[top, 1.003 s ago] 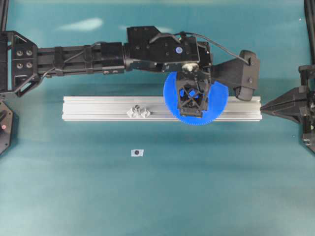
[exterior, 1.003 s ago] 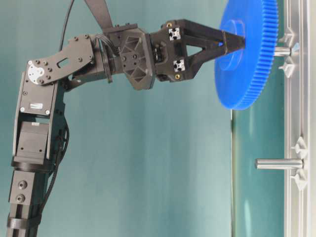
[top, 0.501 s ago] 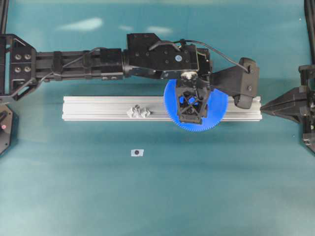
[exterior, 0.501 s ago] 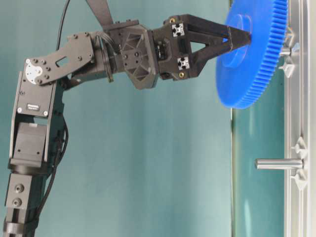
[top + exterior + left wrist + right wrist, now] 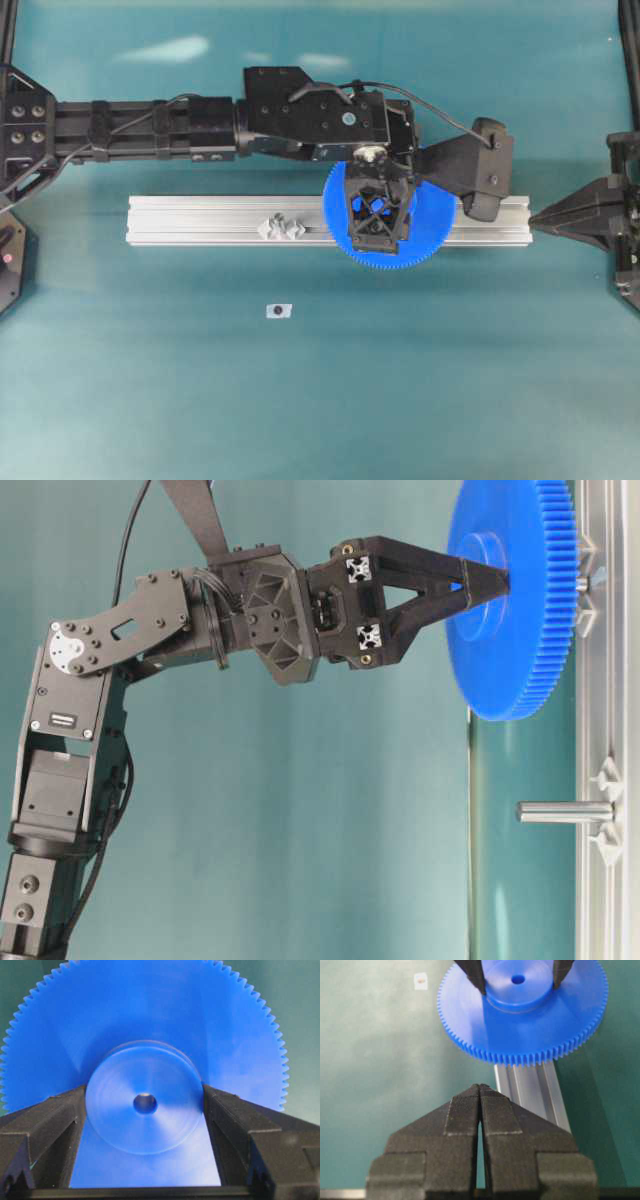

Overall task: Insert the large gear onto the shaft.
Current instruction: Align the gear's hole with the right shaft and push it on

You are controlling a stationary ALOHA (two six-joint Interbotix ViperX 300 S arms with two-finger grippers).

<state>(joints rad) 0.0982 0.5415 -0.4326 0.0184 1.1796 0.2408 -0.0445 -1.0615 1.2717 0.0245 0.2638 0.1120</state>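
The left gripper (image 5: 478,577) has the large gear (image 5: 510,610) clamped by its raised hub, one finger on either side, and is presenting it to the shaft (image 5: 581,583) on the aluminium rail (image 5: 200,220). This looks like the insertion step itself, with the gear close against the pin and not yet seated. The right gripper (image 5: 480,1105) sits pinched together, empty, well back from the work at the far right of the overhead view.

Judging from the table-level view, the next move calls for keeping the hub bore square to the pin and pushing the gear straight on toward the rail. Only then should the fingers let go. Any tilt of the disc would likely make the bore bind on the tip.

The table-level view is the only one that shows the gap: the gear is edge-on in the upper right of the frame, with a short stub of the shaft showing between its back face and the rail. A second pin (image 5: 565,811) stands bare lower down the rail.

The overhead view hides the shaft under the gear and gripper, but it places the gear over the right half of the rail, with the other pin's clear feet (image 5: 283,228) to its left and a small white tag (image 5: 278,311) lying on the table below.

The left wrist view alone shows the small centre hole (image 5: 145,1104) head-on, dark inside, so I cannot tell whether the pin has entered.

The right wrist view shows the gear from the far side, toothed rim overhanging the rail.
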